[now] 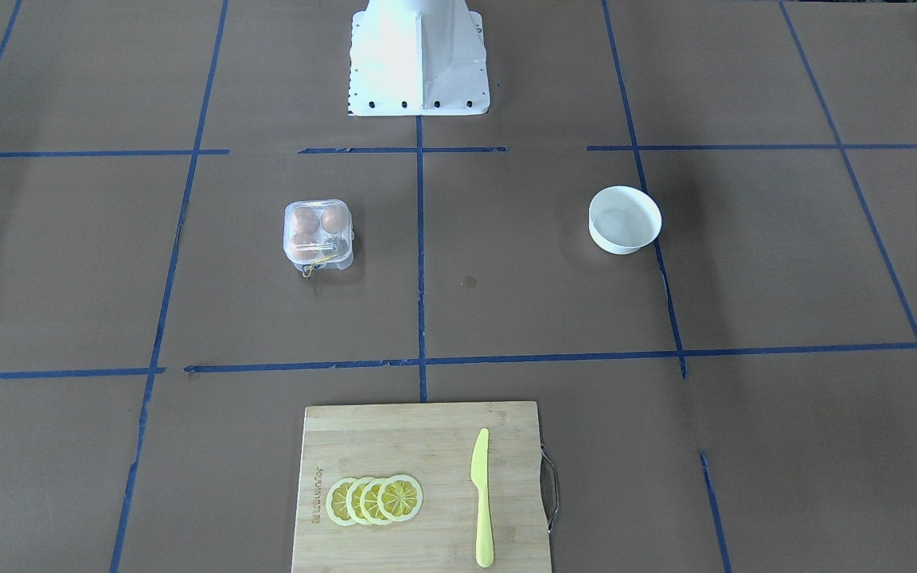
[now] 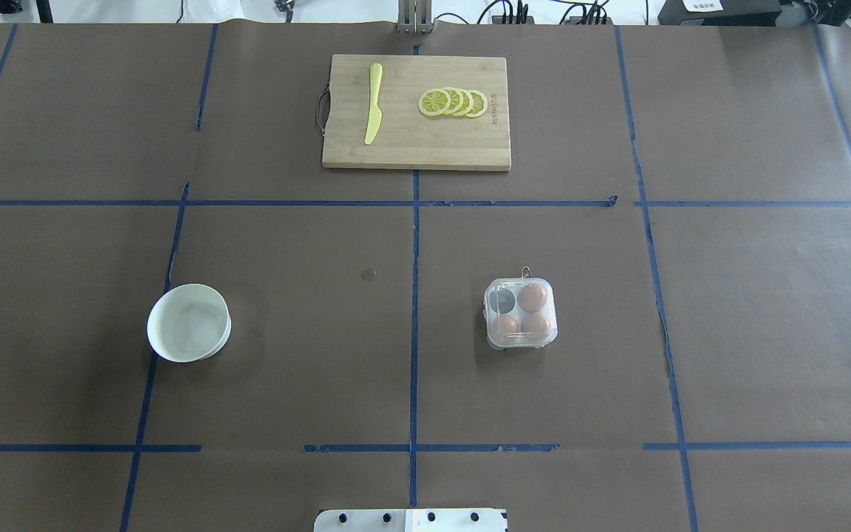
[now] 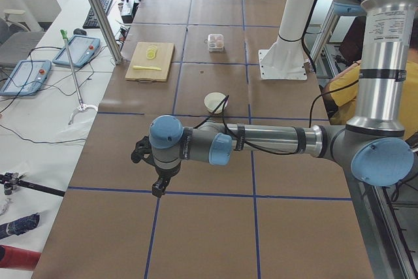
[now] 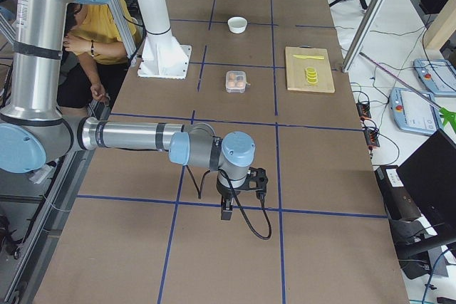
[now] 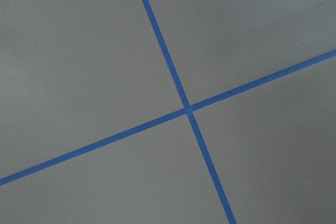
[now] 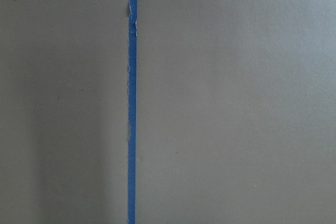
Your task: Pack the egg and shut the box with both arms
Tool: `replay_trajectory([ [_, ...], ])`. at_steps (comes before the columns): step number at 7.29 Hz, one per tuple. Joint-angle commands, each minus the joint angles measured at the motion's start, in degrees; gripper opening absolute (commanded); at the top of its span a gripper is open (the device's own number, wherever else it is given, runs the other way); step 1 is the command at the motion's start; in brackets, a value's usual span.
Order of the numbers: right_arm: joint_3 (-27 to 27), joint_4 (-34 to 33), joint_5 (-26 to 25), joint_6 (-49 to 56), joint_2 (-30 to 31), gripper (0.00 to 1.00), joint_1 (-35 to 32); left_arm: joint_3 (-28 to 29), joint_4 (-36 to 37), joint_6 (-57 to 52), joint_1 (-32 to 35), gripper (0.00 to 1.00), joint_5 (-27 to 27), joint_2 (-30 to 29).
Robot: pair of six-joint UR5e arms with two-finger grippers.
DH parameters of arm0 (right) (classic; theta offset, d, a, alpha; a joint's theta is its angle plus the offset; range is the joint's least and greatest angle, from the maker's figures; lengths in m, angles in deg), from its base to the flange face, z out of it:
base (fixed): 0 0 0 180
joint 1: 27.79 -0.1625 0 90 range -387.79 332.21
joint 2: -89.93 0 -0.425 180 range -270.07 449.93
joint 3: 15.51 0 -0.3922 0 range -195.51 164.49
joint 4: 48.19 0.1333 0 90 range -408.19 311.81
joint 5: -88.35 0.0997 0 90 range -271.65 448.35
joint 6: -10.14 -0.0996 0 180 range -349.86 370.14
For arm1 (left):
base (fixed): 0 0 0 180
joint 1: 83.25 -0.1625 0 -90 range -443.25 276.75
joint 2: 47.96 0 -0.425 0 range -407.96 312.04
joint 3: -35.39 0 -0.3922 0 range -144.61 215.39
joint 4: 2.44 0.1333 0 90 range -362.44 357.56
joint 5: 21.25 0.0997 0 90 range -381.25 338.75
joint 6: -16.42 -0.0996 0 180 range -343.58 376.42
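The clear plastic box (image 2: pixel 521 312) stands on the table's right half, but on the left in the front-facing view (image 1: pixel 318 233). Its lid seems to lie down over the cells. Three brown eggs (image 2: pixel 532 296) sit in three cells, and the fourth cell looks empty. A yellowish string hangs at its far side. No egg lies outside the box. The left gripper (image 3: pixel 159 187) hangs over the table's left end and the right gripper (image 4: pixel 226 208) over its right end, both far from the box. Both grippers are open. Both wrist views show only brown paper and blue tape.
An empty white bowl (image 2: pixel 188 323) stands on the left half. A wooden cutting board (image 2: pixel 425 140) at the far edge holds a yellow knife (image 2: pixel 373 103) and lemon slices (image 2: pixel 453 102). The white pedestal (image 1: pixel 419 56) stands at the robot's side. A person in yellow (image 4: pixel 100 26) sits behind it.
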Motion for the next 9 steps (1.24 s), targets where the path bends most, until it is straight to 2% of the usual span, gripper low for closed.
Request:
replay_trajectory([
  [1, 0.0, 0.0, 0.1, 0.0, 0.0, 1.0, 0.0, -0.3, 0.0, 0.0, 0.0, 1.0, 0.1, 0.0],
  [3, 0.1, 0.0, 0.2, 0.1, 0.1, 1.0, 0.0, -0.5, 0.0, -0.1, 0.0, 1.0, 0.0, 0.0],
  [5, -0.7, 4.2, 0.3, 0.0, 0.6, 1.0, 0.0, -0.4, 0.0, -0.1, 0.1, 1.0, 0.0, 0.0],
  [9, -0.7, 4.3, 0.4, 0.0, 0.6, 1.0, 0.0, 0.1, 0.0, -0.1, 0.2, 1.0, 0.2, 0.2],
])
